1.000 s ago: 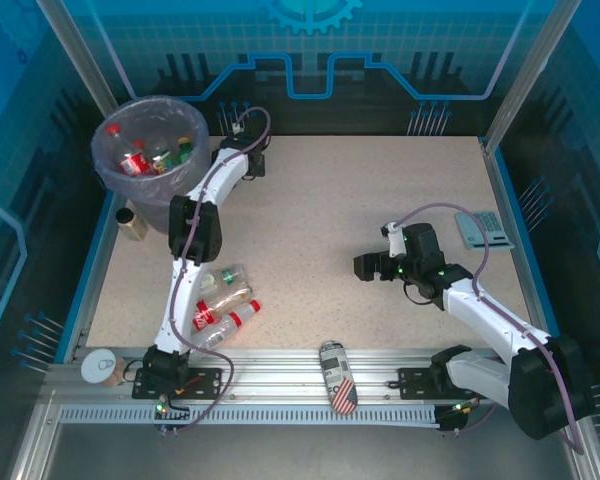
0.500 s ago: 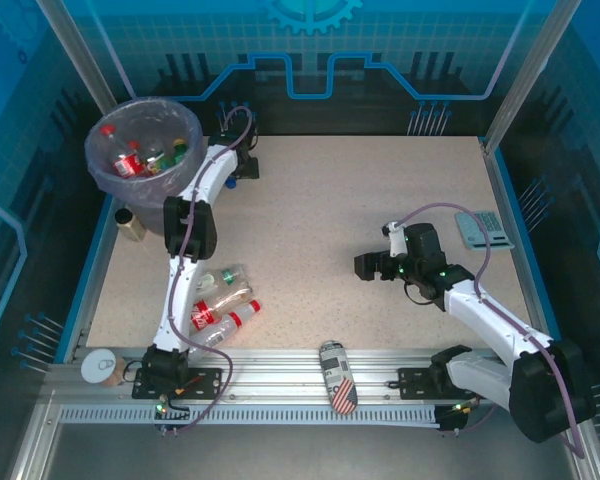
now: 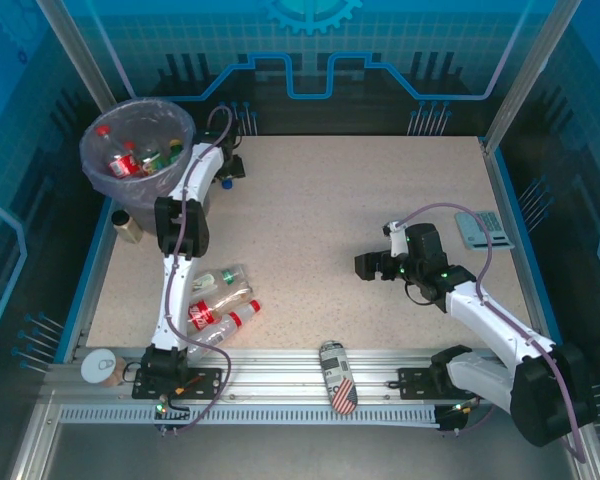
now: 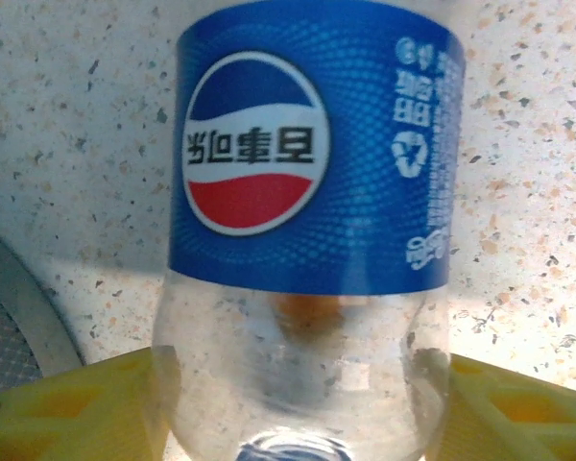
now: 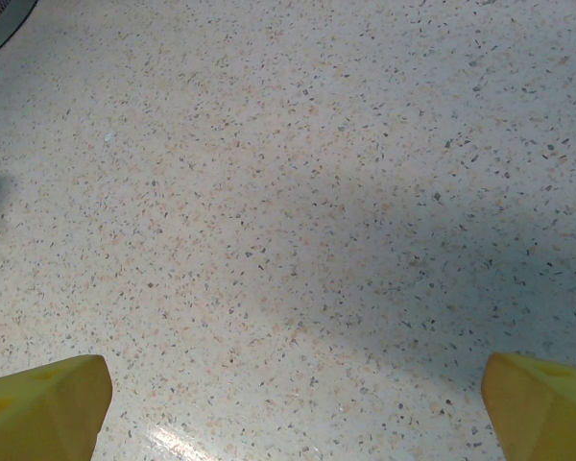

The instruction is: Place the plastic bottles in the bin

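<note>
My left gripper has a blue-labelled bottle between its fingers. The bottle is clear plastic with a round red, white and blue logo. Both its sides press against the fingers, and its neck end points towards my wrist. I can't tell whether it rests on the table. The bin is round and grey, lined with a bluish-purple bag, and stands upright at the far left corner. It holds several bottles, mostly red-labelled, one green. About four more bottles lie on their sides in a loose cluster at the near left, red caps and labels among them.
</note>
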`<state>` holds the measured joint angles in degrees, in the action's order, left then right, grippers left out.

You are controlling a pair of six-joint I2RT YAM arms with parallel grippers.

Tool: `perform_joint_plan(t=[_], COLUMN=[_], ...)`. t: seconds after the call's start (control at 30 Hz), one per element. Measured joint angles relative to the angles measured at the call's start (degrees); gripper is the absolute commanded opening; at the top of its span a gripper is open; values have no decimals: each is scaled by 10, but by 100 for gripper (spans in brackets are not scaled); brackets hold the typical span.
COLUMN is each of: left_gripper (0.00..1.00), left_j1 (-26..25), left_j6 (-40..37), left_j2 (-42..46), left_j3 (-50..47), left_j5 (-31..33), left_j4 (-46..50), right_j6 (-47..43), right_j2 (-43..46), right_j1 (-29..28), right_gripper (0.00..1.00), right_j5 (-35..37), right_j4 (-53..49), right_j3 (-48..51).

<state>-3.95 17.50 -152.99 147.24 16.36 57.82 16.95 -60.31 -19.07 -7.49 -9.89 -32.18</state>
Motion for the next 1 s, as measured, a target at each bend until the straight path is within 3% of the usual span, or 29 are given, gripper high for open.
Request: perform_joint_plan(t=[0.33, 0.57, 1.0], left_gripper=[50, 49, 44], left_j1=[3, -7, -99], left_j6=[4, -11, -42], left_j2=[1, 61, 185], left_j3=[-5, -116, -244], left_j5=[-9, -8, -19], left_j4=[-4, -58, -94], right_j6=[0, 0, 0], right_j2=[4, 3, -17], right_j1=[0, 0, 0], right_gripper=[100, 100, 100], right_j5=[0, 2, 2], right_j4=[-1, -2, -2], right_j3=[0, 0, -3])
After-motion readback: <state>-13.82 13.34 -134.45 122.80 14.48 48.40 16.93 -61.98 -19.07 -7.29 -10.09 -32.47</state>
